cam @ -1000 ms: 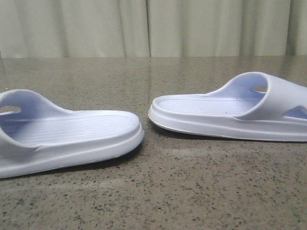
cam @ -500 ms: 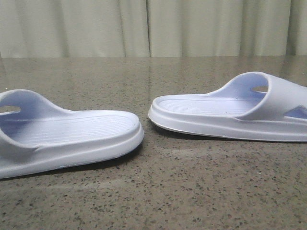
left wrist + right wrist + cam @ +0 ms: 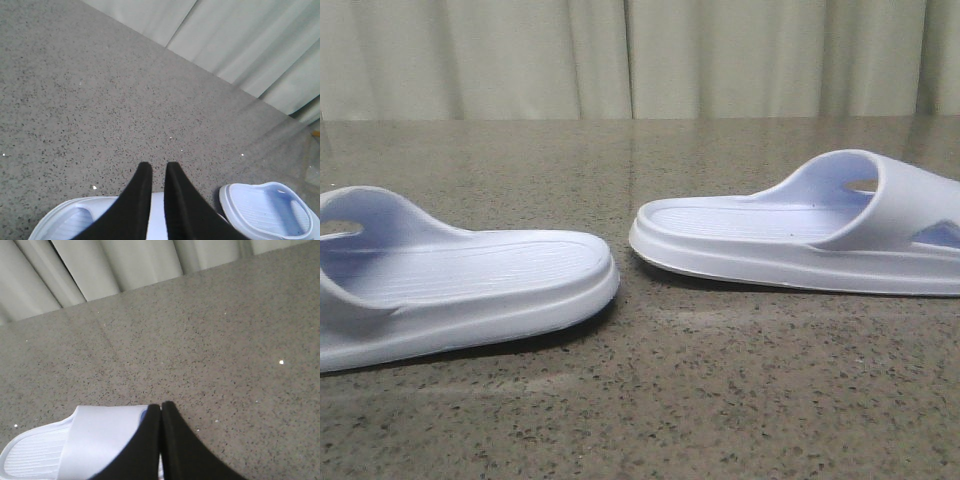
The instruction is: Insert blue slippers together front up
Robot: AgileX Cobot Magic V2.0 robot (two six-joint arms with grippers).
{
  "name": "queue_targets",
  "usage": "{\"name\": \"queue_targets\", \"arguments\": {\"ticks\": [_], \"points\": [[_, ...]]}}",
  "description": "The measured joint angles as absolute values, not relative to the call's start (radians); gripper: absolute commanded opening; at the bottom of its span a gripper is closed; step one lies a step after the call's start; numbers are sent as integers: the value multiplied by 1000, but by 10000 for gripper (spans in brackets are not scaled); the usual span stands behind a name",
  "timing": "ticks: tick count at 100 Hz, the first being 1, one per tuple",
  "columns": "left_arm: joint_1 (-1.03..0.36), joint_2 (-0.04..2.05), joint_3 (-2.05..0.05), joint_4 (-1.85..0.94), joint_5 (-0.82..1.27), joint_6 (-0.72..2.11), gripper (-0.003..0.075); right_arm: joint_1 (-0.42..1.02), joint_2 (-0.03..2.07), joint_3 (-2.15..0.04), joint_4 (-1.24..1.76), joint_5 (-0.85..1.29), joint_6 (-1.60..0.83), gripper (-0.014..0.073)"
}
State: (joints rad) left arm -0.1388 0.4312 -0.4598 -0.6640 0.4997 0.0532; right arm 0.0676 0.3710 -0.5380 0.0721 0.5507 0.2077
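Two pale blue slippers lie sole down on the speckled table in the front view, heel ends facing each other with a gap between. The left slipper (image 3: 470, 280) has its strap at the left edge; the right slipper (image 3: 770, 235) has its strap at the right edge. No gripper shows in the front view. My left gripper (image 3: 155, 167) hovers over the left slipper (image 3: 65, 222), fingers a narrow slit apart and holding nothing; the other slipper (image 3: 270, 210) lies beside it. My right gripper (image 3: 161, 406) is shut and empty over the right slipper's strap (image 3: 95, 435).
The grey-brown speckled table (image 3: 650, 400) runs back to a pale pleated curtain (image 3: 640, 60) along its far edge. The curtain also shows in the left wrist view (image 3: 240, 35) and in the right wrist view (image 3: 115, 265).
Neither slipper has visibly moved. Only the shading on them shifts a little.
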Motion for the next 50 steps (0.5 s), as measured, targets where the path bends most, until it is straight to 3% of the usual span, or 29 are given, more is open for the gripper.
{"name": "queue_targets", "arguments": {"ticks": [11,28,37,50], "points": [[-139,431,-461,-664,501,53,238,68,373,-538,81,558,208,34],[-139,431,-461,-674,504,53,569,68,375,-538,83,558,208,365],[-139,431,-461,-678,504,53,624,68,375,-538,83,549,208,465],[-139,431,-454,-678,504,42,622,68,375,-538,83,525,208,477]]}}
